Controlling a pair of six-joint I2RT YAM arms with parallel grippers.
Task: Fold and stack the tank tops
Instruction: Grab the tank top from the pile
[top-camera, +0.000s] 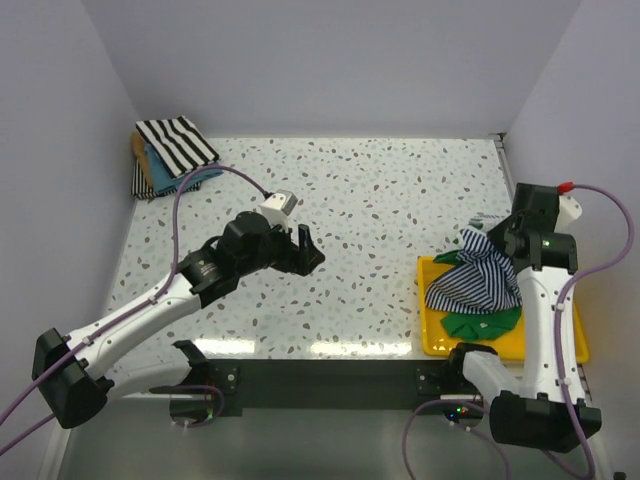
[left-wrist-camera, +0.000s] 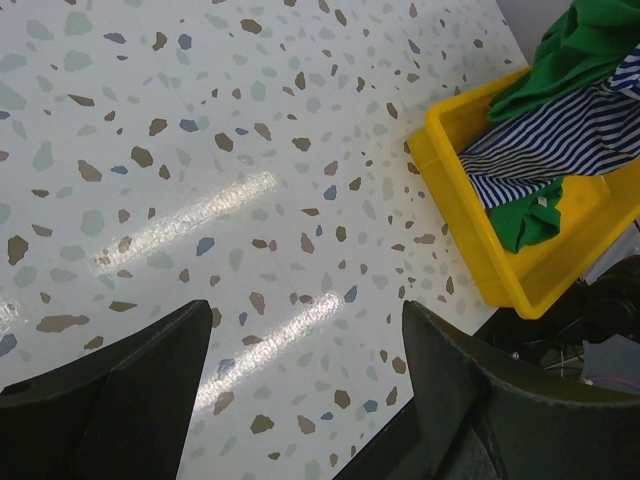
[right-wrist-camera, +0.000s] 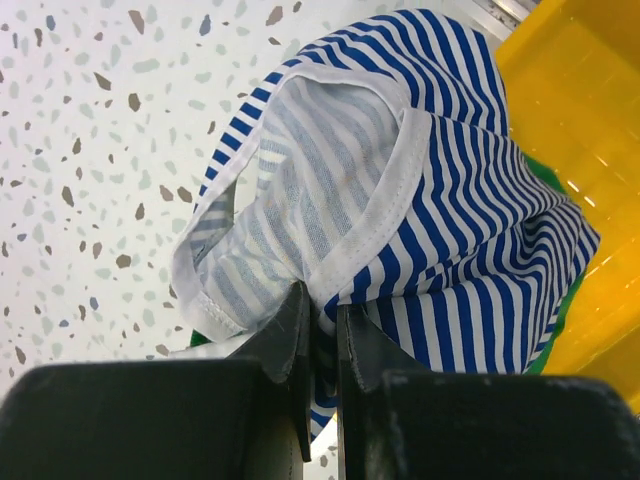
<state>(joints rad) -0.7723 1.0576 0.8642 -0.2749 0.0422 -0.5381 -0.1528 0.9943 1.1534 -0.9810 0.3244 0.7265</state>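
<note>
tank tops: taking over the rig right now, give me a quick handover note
Left gripper: open, empty, over bare table.
Right gripper: shut on the blue-and-white striped top, which drapes over the yellow tray.
Green top: crumpled in the tray underneath.
Done: folded pile at far left corner, black-and-white striped top uppermost.
To do: fold and stack the blue-striped and green ones.

Open tabletop (top-camera: 380, 200) centre, folded stack (top-camera: 175, 148) far-left corner, yellow tray (top-camera: 432, 335) right, seemingly heaped
</note>
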